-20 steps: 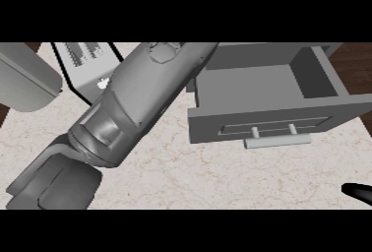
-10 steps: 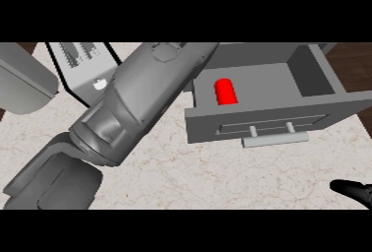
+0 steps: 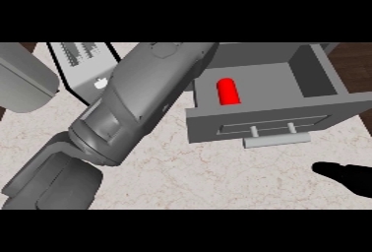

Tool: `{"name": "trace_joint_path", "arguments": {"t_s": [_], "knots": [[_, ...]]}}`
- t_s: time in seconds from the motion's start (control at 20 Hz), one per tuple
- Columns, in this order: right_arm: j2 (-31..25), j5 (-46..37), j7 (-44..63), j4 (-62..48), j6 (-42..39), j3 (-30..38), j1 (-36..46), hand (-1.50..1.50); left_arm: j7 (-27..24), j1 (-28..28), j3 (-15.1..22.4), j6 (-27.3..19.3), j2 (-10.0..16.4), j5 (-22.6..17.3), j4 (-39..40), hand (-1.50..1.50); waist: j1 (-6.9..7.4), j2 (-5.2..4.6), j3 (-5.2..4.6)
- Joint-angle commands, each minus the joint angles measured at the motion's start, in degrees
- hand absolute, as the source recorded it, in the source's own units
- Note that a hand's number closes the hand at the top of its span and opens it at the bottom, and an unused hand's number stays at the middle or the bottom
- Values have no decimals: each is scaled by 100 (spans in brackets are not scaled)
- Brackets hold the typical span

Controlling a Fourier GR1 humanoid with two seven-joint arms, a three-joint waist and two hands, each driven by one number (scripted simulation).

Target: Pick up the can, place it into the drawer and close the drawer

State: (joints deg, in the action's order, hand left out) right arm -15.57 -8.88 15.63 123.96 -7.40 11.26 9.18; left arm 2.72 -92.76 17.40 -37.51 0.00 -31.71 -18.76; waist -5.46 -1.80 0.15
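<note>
Red cylindrical can (image 3: 228, 91) sits inside the open grey metal drawer (image 3: 207, 125), towards its left. Grey left forearm (image 3: 138, 98) crosses the pale marble counter (image 3: 218, 177). Black right hand (image 3: 345, 177) shows lower right; I cannot tell whether it is open or closed.

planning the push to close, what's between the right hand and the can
In the head view, a bare stretch of counter, then the drawer front with its handle, lies between the right hand and the can.
</note>
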Motion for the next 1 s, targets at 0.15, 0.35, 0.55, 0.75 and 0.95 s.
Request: {"name": "trace_joint_path", "arguments": {"t_s": [0.15, 0.35, 0.55, 0.75, 0.95], "knots": [[-319, -1467, -432, -650, 72, -674, 281, -150, -237, 93, -49, 47, 0, -374, -103, -150, 157, 36, -4], [-265, -2343, -919, -1313, 383, -1218, 422, -150, -375, -62, -57, 5, 0, -284, 116, -150, 274, 29, -1], [-185, -2980, -935, -2295, 623, -1610, 1130, -150, -404, -47, 5, 77, 0, -213, 192, -150, 473, 52, -7], [-79, -3630, -1069, -3132, 985, -1852, 1263, -150, -48, -366, 24, 39, 0, -172, 136, -150, 525, 109, -8], [-159, -4072, -1448, -4216, 1292, -1853, 1822, -150, -289, 111, 20, 143, 2, -228, 62, -150, 535, 91, -7]]}}
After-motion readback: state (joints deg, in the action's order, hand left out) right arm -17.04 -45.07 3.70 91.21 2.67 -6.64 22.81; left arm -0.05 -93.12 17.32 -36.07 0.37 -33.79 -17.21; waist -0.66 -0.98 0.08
